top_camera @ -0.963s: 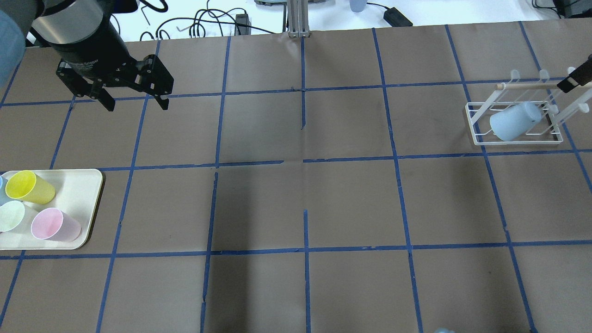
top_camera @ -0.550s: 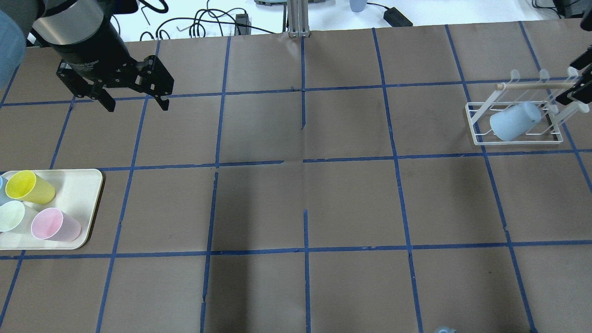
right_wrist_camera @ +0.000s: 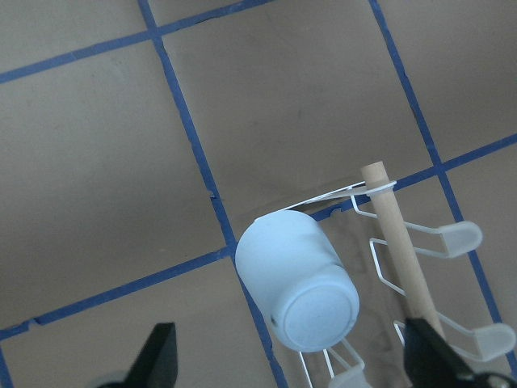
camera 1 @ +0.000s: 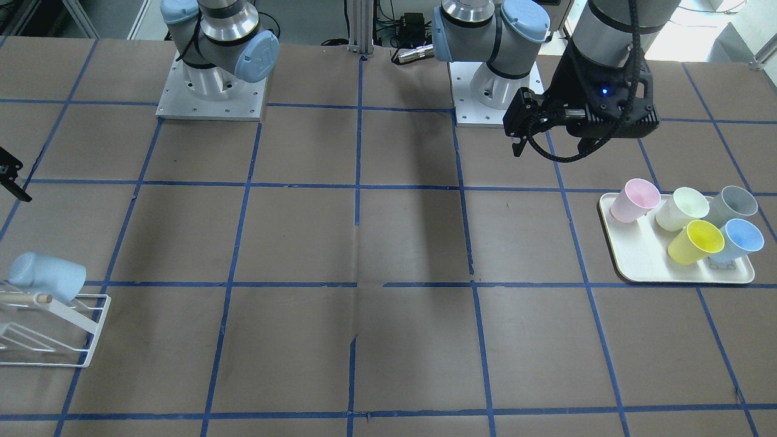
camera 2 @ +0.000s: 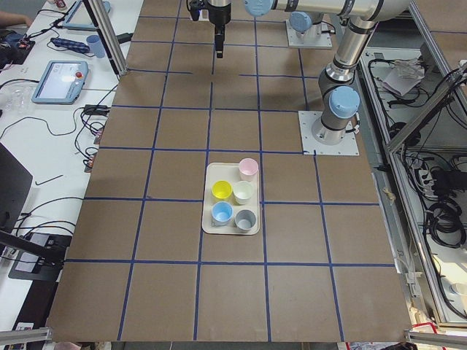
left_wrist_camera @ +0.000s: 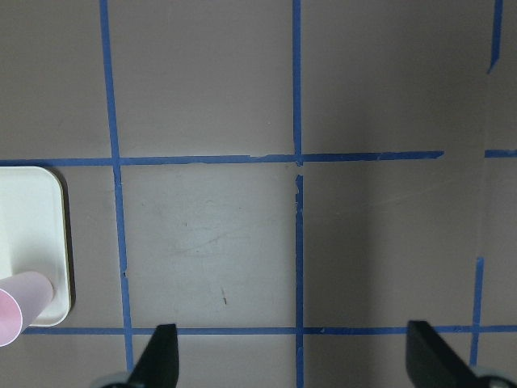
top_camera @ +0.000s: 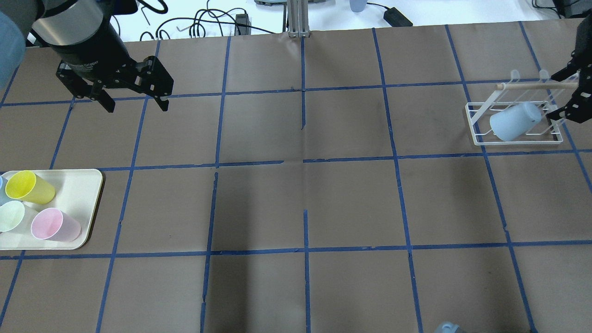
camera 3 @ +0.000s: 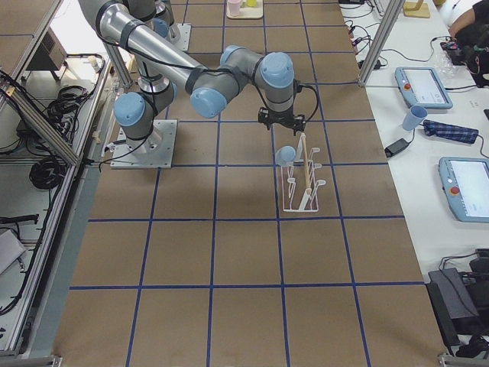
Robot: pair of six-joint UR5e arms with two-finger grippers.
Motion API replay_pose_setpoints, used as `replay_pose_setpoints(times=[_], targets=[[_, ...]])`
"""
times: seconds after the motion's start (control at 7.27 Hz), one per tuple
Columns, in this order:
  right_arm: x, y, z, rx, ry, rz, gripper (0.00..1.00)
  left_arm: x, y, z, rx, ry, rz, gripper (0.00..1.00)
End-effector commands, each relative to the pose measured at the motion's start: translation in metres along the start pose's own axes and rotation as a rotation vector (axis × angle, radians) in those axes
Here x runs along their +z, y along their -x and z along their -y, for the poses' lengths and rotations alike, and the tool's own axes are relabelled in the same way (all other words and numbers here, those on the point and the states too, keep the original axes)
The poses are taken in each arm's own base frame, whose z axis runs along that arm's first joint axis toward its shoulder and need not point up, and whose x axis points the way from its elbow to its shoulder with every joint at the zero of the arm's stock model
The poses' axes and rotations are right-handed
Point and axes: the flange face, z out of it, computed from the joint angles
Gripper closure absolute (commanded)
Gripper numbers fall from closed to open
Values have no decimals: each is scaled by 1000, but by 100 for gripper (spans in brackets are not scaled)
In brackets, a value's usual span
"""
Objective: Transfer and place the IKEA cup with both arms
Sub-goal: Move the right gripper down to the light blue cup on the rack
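The pale powder-blue IKEA cup (top_camera: 513, 121) sits tilted, base up, on a prong of the white wire rack (top_camera: 476, 127) at the table's right. It also shows in the front view (camera 1: 45, 276) and in the right wrist view (right_wrist_camera: 297, 291). My right gripper (top_camera: 565, 95) is open and empty, just right of the rack; in its wrist view (right_wrist_camera: 292, 364) the cup lies between and below its fingers, apart from them. My left gripper (top_camera: 137, 107) is open and empty above the far left of the table, well beyond the tray; its wrist view (left_wrist_camera: 295, 360) shows table with part of the tray and the pink cup at the left.
A cream tray (top_camera: 83, 185) at the left edge holds pink (top_camera: 54, 225), yellow (top_camera: 30, 187) and pale green (top_camera: 11, 216) cups. The front view adds a sky-blue cup (camera 1: 737, 238) and a grey cup (camera 1: 731, 205). The rack has a wooden dowel (top_camera: 532, 85).
My right gripper has come further into view from the right edge and moved nearer alongside the rack. The left gripper and the cup have not visibly moved.
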Motion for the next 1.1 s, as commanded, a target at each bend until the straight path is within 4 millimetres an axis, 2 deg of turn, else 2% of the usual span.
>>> replay_pose_setpoints(times=[0.0,0.14,0.41,0.69,0.96], targets=[[33,6,-10,-25,5,-29,0,1,0,0,0,2,0,0],[39,5,-12,-21,5,-18,0,1,0,0,0,2,0,0],[68,-6,-23,-9,-6,28,0,1,0,0,0,0,0,0],[74,-3,-24,6,-11,41,0,2,0,0,0,2,0,0],[85,-9,-28,0,-14,49,0,3,0,0,0,3,0,0]])
